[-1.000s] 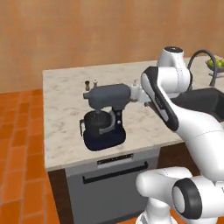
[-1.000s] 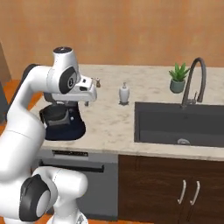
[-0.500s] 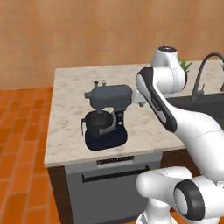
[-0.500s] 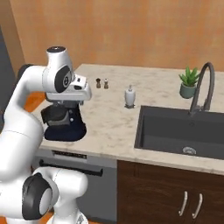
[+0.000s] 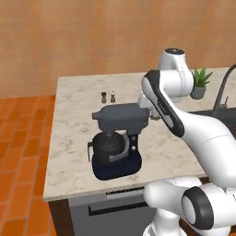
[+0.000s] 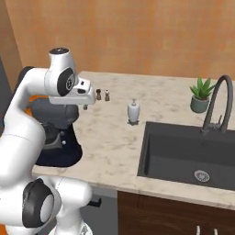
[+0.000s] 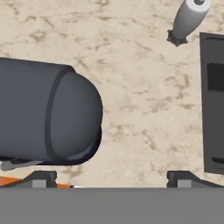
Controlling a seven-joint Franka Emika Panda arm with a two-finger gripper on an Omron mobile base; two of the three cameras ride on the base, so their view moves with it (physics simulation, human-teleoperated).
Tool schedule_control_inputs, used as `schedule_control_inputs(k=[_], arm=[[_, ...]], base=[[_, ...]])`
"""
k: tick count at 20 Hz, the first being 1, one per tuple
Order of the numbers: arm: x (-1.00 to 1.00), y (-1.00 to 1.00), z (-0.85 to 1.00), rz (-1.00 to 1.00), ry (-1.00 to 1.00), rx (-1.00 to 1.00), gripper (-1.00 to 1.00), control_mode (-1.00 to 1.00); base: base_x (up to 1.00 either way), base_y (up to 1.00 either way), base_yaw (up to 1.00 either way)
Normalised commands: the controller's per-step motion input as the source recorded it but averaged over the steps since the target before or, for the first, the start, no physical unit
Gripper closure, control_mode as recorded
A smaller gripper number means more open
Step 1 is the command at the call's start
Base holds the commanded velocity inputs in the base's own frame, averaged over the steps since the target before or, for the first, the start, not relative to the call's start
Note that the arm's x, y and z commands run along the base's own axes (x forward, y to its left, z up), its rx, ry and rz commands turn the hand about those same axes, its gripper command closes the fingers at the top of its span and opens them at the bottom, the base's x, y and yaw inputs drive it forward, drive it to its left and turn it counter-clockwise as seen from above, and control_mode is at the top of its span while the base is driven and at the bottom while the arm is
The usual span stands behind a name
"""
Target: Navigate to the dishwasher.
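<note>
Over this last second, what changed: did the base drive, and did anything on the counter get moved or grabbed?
The base drove: both base views shifted, so the stand mixer and dishwasher slid right in the left base view and the sink came further into the right one. Nothing was grasped or released. The arm pose, tool and counter items stayed as they were.

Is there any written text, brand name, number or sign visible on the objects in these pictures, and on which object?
None can be read: the stand mixer, the soap dispenser, the dishwasher front and the shakers bear no visible lettering.
</note>
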Motion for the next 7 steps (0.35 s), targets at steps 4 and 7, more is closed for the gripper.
schedule_control_inputs(k=[4,7], arm=[[0.00,0.00,0.00,0.00,0.00,0.00,-1.00,1.00],[0.00,0.00,0.00,0.00,0.00,0.00,-1.00,1.00]], base=[[0.36,-0.09,0.00],[0.37,-0.04,0.01]])
